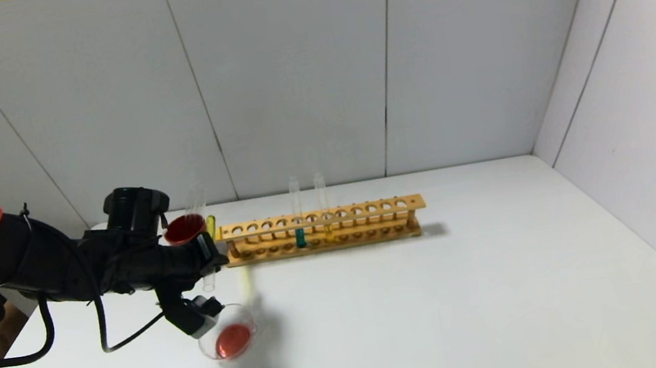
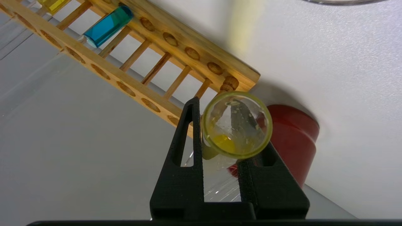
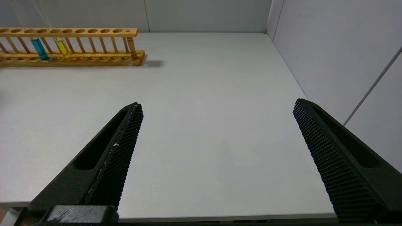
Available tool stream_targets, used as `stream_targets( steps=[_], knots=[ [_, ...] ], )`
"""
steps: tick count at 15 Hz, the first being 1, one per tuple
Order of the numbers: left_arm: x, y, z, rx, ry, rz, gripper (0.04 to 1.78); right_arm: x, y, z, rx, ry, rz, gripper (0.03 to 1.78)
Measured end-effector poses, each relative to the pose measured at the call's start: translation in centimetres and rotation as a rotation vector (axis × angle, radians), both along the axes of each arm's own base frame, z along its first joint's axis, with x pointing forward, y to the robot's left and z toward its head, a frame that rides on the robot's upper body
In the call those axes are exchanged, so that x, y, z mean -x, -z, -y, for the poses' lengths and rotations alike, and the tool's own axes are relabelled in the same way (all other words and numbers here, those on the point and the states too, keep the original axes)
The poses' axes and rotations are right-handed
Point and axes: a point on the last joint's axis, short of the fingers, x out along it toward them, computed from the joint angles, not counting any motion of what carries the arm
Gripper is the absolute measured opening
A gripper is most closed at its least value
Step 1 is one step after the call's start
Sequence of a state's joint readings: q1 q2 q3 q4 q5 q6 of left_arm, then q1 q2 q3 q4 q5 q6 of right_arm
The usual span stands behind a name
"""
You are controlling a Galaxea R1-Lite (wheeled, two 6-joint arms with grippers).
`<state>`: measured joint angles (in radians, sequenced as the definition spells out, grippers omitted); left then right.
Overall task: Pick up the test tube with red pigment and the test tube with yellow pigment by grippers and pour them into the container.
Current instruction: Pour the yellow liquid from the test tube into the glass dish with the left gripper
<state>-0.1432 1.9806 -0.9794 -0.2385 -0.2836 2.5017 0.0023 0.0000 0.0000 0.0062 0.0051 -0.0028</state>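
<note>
My left gripper (image 1: 211, 259) is shut on the test tube with yellow pigment (image 1: 209, 253), held tilted above the table at the rack's left end. In the left wrist view its open mouth (image 2: 237, 124) faces the camera between my black fingers (image 2: 188, 150), with a little yellow liquid inside. The container (image 1: 231, 339), a low clear glass dish, sits on the table just below and nearer, with red liquid in it. No tube with red liquid shows. My right gripper (image 3: 216, 105) is open and empty above bare table.
A wooden rack (image 1: 321, 229) stands behind, holding a teal tube (image 1: 300, 235) and a pale yellow tube (image 1: 326, 228). A dark red cup (image 1: 183, 228) stands by the rack's left end with a faint clear tube rising from it. A pale yellow streak (image 1: 246, 283) shows above the dish.
</note>
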Motion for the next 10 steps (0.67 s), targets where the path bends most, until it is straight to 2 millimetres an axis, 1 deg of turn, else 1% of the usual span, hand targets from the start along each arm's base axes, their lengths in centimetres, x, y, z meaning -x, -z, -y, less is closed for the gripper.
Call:
stream_targets(
  steps=[4,10],
  knots=[
    [-0.08,-0.08,0.65,-0.004,0.025,0.026,0.34,0.00,0.00,0.00,0.000,0.001,0.000,1.75],
    [-0.02,-0.22,0.74,-0.034,0.054,0.049,0.34,0.00,0.00,0.00,0.000,0.000,0.000,1.75]
  ],
)
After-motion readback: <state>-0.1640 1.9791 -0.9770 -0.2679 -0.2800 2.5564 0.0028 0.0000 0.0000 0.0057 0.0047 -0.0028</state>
